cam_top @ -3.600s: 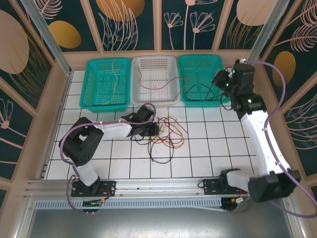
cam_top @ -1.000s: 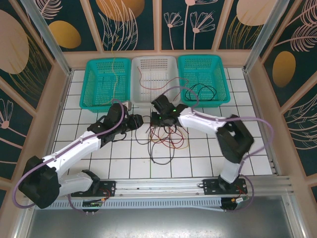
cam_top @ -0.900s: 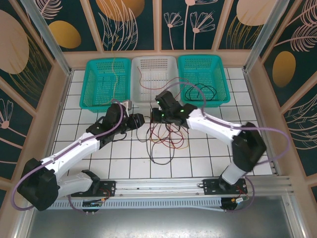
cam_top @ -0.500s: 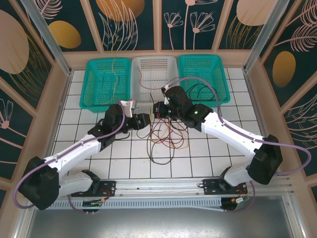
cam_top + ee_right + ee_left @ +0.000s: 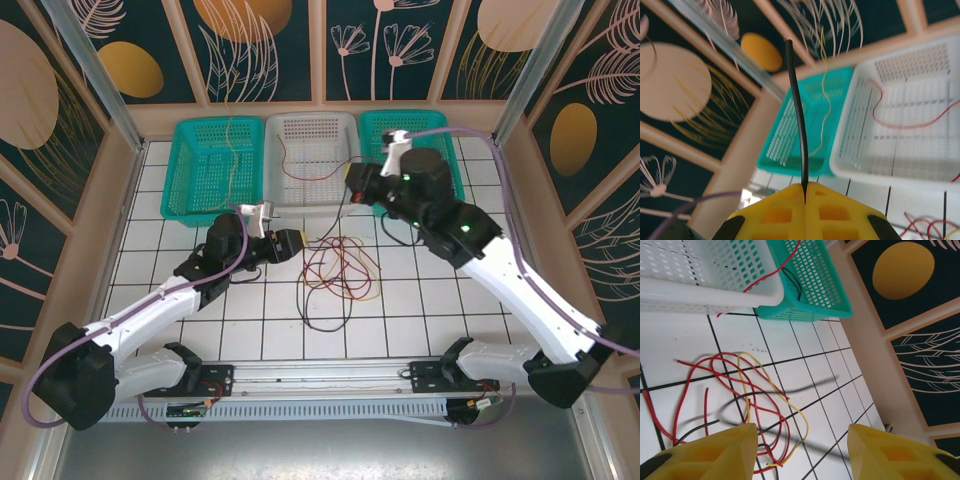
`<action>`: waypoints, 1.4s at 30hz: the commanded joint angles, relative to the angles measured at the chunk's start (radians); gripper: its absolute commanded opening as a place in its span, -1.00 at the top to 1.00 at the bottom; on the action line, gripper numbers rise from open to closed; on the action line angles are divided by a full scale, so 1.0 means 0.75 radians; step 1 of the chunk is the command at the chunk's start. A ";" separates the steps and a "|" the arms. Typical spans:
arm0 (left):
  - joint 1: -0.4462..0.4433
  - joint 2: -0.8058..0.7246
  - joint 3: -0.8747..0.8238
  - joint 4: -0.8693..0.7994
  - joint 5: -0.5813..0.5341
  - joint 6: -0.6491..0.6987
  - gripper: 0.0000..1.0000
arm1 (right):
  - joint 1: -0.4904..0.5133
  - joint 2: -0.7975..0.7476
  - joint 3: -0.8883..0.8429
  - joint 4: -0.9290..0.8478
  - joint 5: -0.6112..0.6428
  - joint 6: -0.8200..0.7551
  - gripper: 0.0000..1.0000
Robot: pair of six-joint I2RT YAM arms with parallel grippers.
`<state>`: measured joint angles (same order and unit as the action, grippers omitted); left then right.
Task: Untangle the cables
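a white tiled surface (image 5: pixel 450 300) with three baskets along its far edge: a left teal basket (image 5: pixel 190 150), a white basket (image 5: pixel 312 132) and a right teal basket (image 5: pixel 375 135). the right gripper (image 5: pixel 352 185) is raised in front of the white basket, its jaws closed on the end of a black cable (image 5: pixel 797 115) that sticks up from between them. the left gripper (image 5: pixel 290 243) hovers well above the table just beside the heap, jaws apart and holding nothing. a tangle of cables (image 5: pixel 338 270), red, yellow and black loops crossing one another, lies mid-surface. a yellow cable (image 5: pixel 231 160) lies in the left teal basket, a red cable (image 5: pixel 315 178) in the white one, and a black strand (image 5: pixel 792 282) in the right teal one. the work looks partly done: some cables are sorted, but the knotted heap remains to be pulled apart.
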<state>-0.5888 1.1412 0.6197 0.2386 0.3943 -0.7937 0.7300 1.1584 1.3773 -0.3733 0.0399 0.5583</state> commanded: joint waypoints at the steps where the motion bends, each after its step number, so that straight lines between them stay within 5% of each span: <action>1: 0.007 0.024 0.012 0.062 0.040 -0.022 0.01 | -0.067 -0.064 0.037 0.047 0.059 -0.012 1.00; 13: 0.006 0.056 0.070 -0.085 -0.062 0.022 0.13 | -0.382 -0.052 0.262 -0.074 0.137 -0.082 1.00; 24: 0.006 0.074 0.123 -0.240 -0.209 0.012 0.16 | -0.800 0.175 0.443 -0.074 -0.114 -0.051 1.00; 39: 0.007 0.107 0.090 -0.334 -0.275 0.013 0.17 | -0.986 0.512 0.513 0.003 -0.337 -0.047 1.00; 41: 0.006 0.128 0.090 -0.338 -0.265 0.015 0.15 | -0.988 0.595 0.567 -0.075 -0.354 -0.061 0.71; 42: 0.006 0.142 0.092 -0.340 -0.254 0.015 0.12 | -0.987 0.639 0.600 -0.132 -0.345 -0.073 0.41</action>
<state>-0.5888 1.2251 0.6876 0.0090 0.2008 -0.7876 -0.0078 1.5791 1.7641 -0.4232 -0.1818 0.5251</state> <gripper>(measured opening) 0.431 0.227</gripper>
